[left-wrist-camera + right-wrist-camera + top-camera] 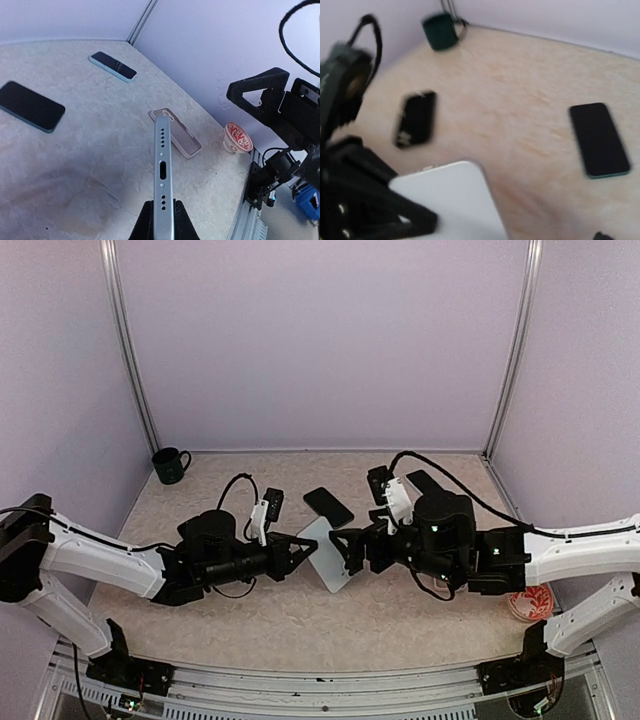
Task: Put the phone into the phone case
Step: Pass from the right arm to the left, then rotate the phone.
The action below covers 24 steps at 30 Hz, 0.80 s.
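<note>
Two arms meet mid-table. The left gripper (pixel 162 214) is clamped on the white phone (pixel 163 165), which is off the table (pixel 250 615) and edge-on to the left wrist camera, with its port edge facing the lens. In the top view the right gripper (pixel 350 550) sits just beside the phone's far edge with its jaws apart and not gripping. The phone case (pixel 176 133) lies flat on the table beyond the phone's tip, apparently cavity up. It is apart from the phone and near the red-white bowl (pixel 237 137), which sits by the table's right edge. In the top view the case is hidden under the right arm. A dark phone (pixel 328 506) lies flat just behind the grippers, and a second dark phone (pixel 425 482) lies further back right, near the back wall (pixel 320 340). A black object (pixel 272 502) sits behind the left wrist, too blurred to tell what it is. The green mug (pixel 171 465) is in the back-left corner, well apart from everything else. Open tabletop runs from the grippers to the near rail (pixel 320 680), and between the case and the dark phone.
</note>
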### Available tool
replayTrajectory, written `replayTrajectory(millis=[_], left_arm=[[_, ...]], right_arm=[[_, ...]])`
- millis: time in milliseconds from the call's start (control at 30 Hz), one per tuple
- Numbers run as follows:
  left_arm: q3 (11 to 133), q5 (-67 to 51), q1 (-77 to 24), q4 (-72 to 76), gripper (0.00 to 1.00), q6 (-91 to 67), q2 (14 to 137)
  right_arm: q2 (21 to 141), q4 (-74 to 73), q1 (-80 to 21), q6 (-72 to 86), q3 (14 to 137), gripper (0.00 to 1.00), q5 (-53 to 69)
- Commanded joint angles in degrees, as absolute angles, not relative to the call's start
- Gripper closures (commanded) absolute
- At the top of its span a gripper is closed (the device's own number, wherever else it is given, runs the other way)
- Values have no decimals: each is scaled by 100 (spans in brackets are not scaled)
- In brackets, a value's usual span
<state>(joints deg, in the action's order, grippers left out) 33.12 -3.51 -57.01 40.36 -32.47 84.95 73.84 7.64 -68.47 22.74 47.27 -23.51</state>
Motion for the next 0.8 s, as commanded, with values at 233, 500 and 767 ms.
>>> replayTrajectory(millis=[233, 500, 767], left_arm=[[3588, 3861, -7563, 4017, 100, 358, 7847], [3952, 6245, -8667, 5445, 100, 3262, 9102], [4144, 7124, -9147, 9371, 100, 6604, 10600]], right_arm=[[6562, 311, -6478, 5004, 4666, 9, -1079], [6727, 571, -6501, 5974, 4584, 7, -487], [7111, 541, -6582, 6669, 4493, 9, -239]])
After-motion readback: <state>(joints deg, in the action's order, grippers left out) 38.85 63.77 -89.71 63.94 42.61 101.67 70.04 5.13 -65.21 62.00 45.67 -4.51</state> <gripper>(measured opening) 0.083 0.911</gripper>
